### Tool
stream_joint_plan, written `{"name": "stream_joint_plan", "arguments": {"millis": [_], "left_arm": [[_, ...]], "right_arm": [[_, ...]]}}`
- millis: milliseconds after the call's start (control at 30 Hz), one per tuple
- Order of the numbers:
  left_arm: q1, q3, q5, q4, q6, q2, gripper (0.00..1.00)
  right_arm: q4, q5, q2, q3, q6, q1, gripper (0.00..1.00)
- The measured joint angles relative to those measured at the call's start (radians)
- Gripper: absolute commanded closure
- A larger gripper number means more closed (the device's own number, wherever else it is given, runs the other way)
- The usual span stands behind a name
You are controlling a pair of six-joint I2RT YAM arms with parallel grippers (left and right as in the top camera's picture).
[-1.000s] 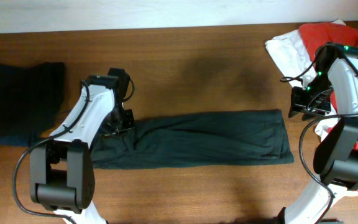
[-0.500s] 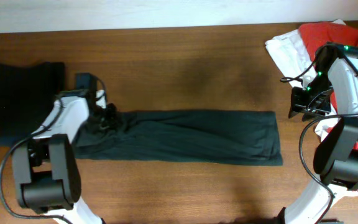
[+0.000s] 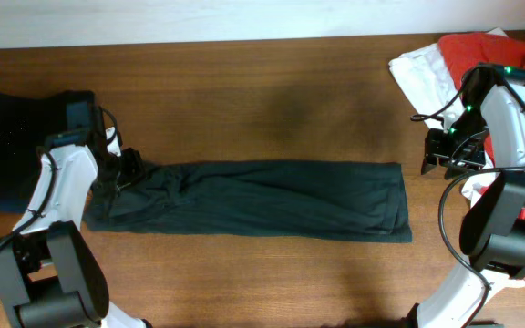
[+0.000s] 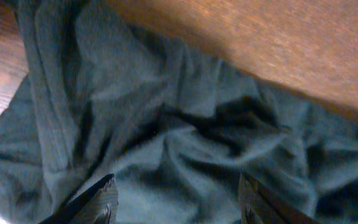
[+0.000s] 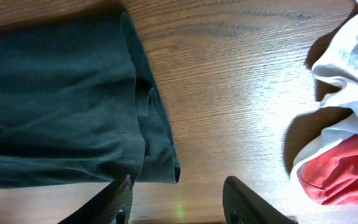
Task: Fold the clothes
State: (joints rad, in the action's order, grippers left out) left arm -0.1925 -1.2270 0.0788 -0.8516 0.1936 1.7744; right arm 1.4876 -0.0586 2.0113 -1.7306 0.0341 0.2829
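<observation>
The black T-shirt [image 3: 272,199] is being shown lying lengthwise across the desk's [image 3: 272,109] middle. The left tool [image 4: 178,198] is being held apart over its bunched left end, and the right tool [image 5: 174,196] apart beside the right edge. A red shirt [image 3: 468,46] is being pictured heaped at the far right corner.

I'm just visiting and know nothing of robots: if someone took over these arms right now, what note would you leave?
Left gripper: open, over the bunched left end of the dark T-shirt.
Right gripper: open, empty, above the table beside the shirt's right end.
The shirt lies as a long band across the table.
Done, it seems: the lengthwise fold.
Left: smooth the bunched end, then fold the band end to end.
</observation>
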Motion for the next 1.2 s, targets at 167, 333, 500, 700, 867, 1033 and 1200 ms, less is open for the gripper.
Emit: {"name": "stream_joint_plan", "arguments": {"millis": [167, 333, 500, 700, 867, 1033, 1200], "left_arm": [[0.000, 0.137, -0.023, 0.112, -0.003, 0.000, 0.33], [0.000, 0.013, -0.023, 0.018, -0.004, -0.002, 0.28], [0.000, -0.042, -0.023, -0.002, -0.003, -0.004, 0.25], [0.000, -0.042, -0.023, -0.002, -0.003, -0.004, 0.24], [0.000, -0.042, -0.023, -0.015, -0.003, -0.004, 0.24], [0.000, -0.042, -0.006, -0.028, -0.003, -0.004, 0.24], [0.000, -0.042, 0.000, -0.046, -0.003, -0.004, 0.24]], "right_arm": [[-0.072, -0.068, 0.001, 0.073, 0.074, 0.000, 0.39], [-0.253, -0.137, 0.002, 0.301, 0.146, 0.000, 0.37], [-0.421, -0.259, -0.039, 0.498, 0.178, -0.006, 0.65], [-0.418, -0.246, -0.028, 0.501, 0.141, -0.069, 0.96], [-0.225, -0.114, 0.008, 0.133, 0.092, -0.036, 0.96], [-0.238, -0.142, 0.006, 0.047, -0.014, -0.333, 0.96], [-0.314, -0.158, 0.006, 0.047, -0.143, -0.573, 0.96]]}}
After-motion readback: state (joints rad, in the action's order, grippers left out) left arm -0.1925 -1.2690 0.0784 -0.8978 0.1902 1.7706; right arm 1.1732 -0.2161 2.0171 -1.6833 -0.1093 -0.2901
